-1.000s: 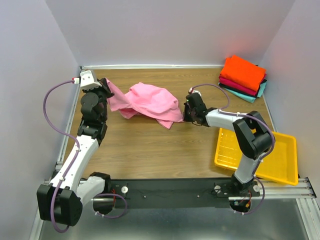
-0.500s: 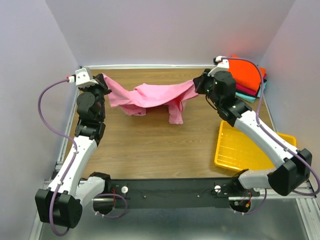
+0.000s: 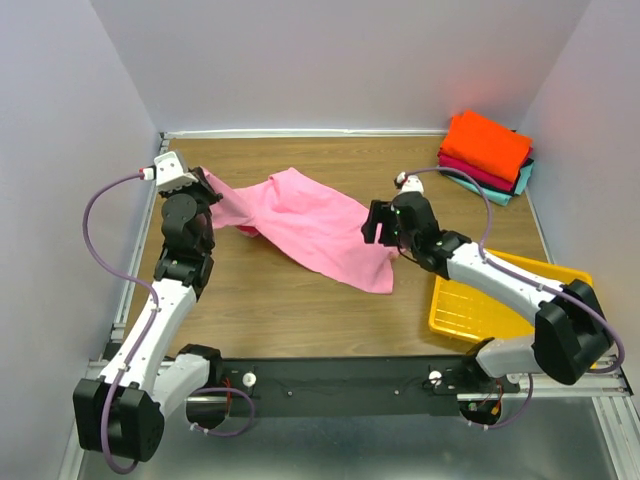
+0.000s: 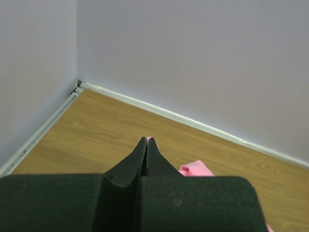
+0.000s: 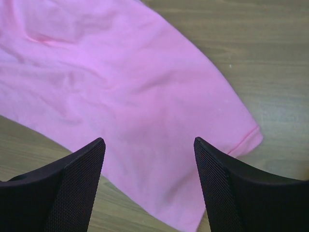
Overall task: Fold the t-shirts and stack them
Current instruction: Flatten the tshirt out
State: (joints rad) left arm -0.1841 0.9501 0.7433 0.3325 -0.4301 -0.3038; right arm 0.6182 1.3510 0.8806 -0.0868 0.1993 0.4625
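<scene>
The pink t-shirt [image 3: 312, 225] lies spread on the brown wooden table [image 3: 290, 310]. The left gripper [image 4: 147, 141] is pinched tight on one edge of it. The right gripper [image 5: 148, 142] hangs over the other end, fingers wide apart. More folded t-shirts [image 3: 487, 145], orange on top, sit stacked in the far right corner. A yellow tray [image 3: 560, 335] is nearby. Pale walls [image 3: 340, 60] stand on three sides.
</scene>
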